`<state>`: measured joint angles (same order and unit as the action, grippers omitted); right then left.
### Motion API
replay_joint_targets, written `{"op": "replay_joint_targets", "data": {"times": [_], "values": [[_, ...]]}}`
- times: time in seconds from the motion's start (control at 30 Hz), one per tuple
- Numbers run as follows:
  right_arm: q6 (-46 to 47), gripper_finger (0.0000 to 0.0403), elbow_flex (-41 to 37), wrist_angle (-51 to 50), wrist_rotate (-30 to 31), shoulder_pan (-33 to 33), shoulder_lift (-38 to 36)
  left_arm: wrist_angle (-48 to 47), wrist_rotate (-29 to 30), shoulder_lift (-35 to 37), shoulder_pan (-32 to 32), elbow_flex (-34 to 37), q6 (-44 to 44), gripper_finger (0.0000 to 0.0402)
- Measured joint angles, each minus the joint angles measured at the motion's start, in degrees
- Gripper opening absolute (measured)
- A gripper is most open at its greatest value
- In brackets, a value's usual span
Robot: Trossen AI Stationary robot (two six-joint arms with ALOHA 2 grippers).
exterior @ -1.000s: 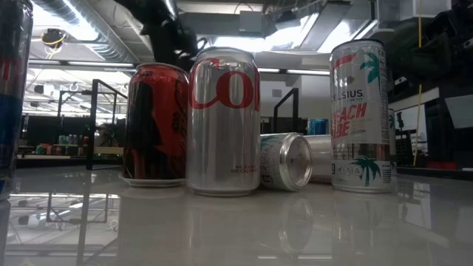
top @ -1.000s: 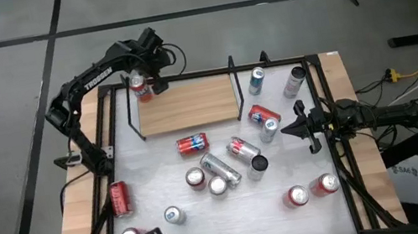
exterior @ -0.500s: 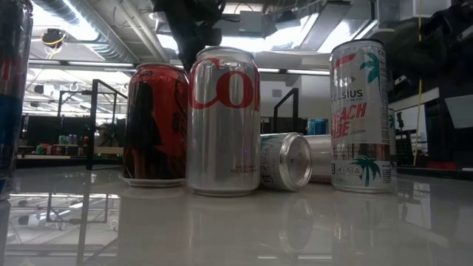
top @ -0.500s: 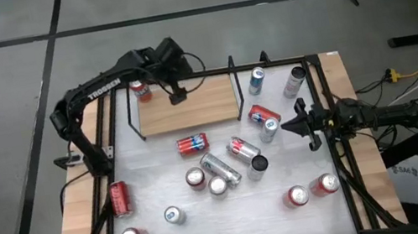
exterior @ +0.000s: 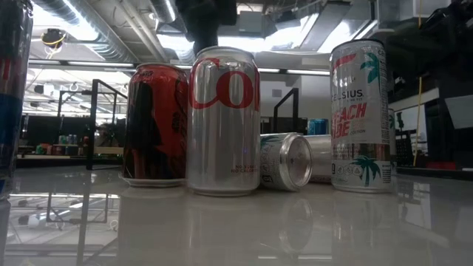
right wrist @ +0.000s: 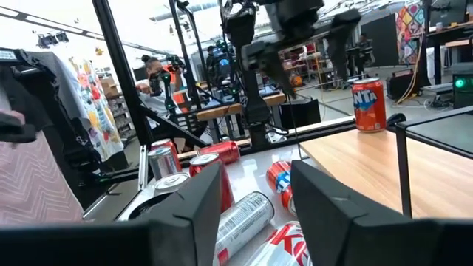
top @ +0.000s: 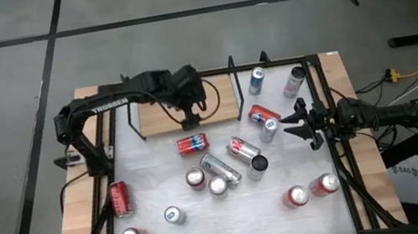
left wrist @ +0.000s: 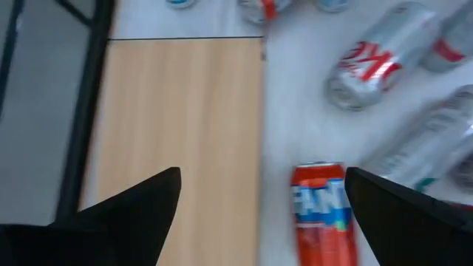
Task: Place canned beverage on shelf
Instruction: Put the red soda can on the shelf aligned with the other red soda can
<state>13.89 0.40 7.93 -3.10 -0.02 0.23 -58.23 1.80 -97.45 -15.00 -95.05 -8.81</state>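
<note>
The shelf (top: 162,115) is a light-brown board with black rails at the table's far side; it also shows in the left wrist view (left wrist: 185,125). An orange Fanta can (right wrist: 368,106) stands upright on the shelf's board; in the high view my left arm hides it. My left gripper (top: 189,121) hangs open and empty over the shelf's near edge, its fingers (left wrist: 262,174) spread wide. A second orange can (left wrist: 321,210) lies on its side on the tabletop just past that edge. My right gripper (top: 296,125) is open and empty at the table's right.
Several cans stand or lie on the white tabletop (top: 159,176), most in a cluster at the middle (top: 221,168) and some at the far right (top: 295,81). Four upright cans (exterior: 223,118) and one on its side fill the low view. Black uprights (top: 235,87) edge the shelf.
My left gripper has drawn away from the orange can at the shelf's far left corner. It has gone toward the table's right and near edges, along the board, and now hangs over the shelf's near edge. The can stays standing on the shelf.
</note>
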Motion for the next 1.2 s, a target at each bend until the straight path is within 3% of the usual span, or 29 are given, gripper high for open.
{"op": "replay_joint_targets", "data": {"times": [0.47,1.2], "values": [[-0.04,0.0162,0.00,-0.42,-0.10,-0.02,0.00,2.48,0.02,0.00,7.19,14.04,11.31,0.0373],[-0.25,0.0161,0.00,-0.49,-0.12,-0.01,0.00,17.19,0.30,-0.02,9.03,32.56,11.77,0.0373]]}}
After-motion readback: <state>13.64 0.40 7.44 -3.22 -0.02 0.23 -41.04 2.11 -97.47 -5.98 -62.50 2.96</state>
